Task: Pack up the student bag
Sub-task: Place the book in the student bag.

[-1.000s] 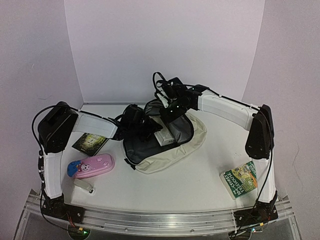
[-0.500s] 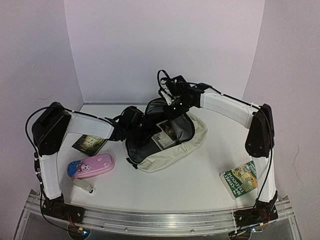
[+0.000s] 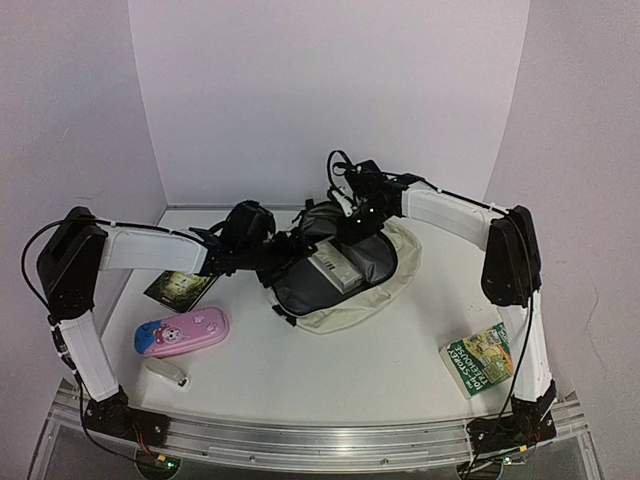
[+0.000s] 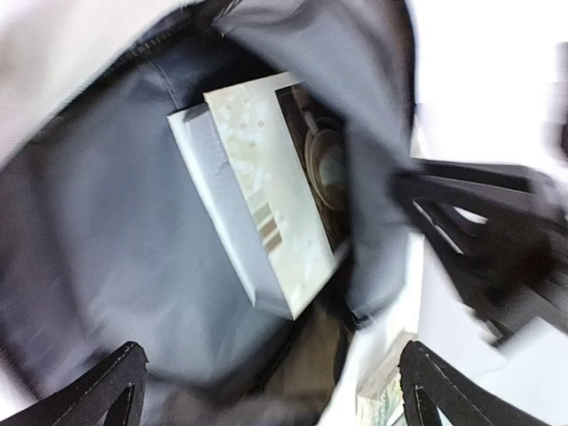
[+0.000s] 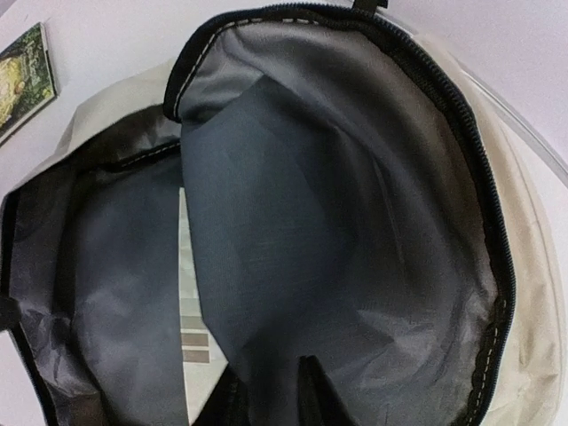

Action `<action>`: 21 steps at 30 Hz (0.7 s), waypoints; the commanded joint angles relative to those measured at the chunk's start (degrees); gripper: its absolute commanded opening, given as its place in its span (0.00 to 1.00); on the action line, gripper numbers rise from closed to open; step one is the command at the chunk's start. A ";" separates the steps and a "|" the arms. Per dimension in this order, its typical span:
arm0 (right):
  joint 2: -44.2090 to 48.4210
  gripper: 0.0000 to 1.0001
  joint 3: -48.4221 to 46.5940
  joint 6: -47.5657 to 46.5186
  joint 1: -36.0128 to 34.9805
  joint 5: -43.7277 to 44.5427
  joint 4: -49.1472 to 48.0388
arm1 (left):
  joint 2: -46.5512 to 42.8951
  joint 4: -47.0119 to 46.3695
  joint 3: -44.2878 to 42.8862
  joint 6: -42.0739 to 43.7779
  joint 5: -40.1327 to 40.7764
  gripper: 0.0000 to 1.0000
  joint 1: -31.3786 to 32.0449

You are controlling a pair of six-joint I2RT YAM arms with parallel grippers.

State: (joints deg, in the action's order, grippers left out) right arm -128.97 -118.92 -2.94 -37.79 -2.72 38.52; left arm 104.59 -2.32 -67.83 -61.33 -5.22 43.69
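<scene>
student bag slid right, gripped by right tool.

Left side of my white table: a pink cartoon pencil case lies flat, its long side roughly along the front edge. Just in front of it is a small pale object; I can't tell what it is. Behind the case is a dark-covered book, flat. On my right, near the front, a green illustrated book lies flat and askew. An aluminium rail runs along the near edge. Plain white walls stand behind.
</scene>
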 commanded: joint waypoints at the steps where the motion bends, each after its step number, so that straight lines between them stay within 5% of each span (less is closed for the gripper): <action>1: -1.60 0.35 1.89 -1.10 3.11 -4.50 0.25 | -7.62 1.25 1.82 3.59 1.98 1.00 -1.56; 13: 11.33 0.95 5.02 -0.08 4.55 -17.24 6.67 | -12.88 2.21 4.35 10.01 0.52 1.00 -2.90; 21: 24.43 0.98 18.69 -8.05 11.92 -14.80 16.61 | -14.91 5.15 5.42 14.66 -0.03 1.00 -1.06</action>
State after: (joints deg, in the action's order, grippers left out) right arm -111.94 -107.11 -5.36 -31.15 -18.78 47.46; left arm 93.44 1.78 -62.79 -50.41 -4.55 41.73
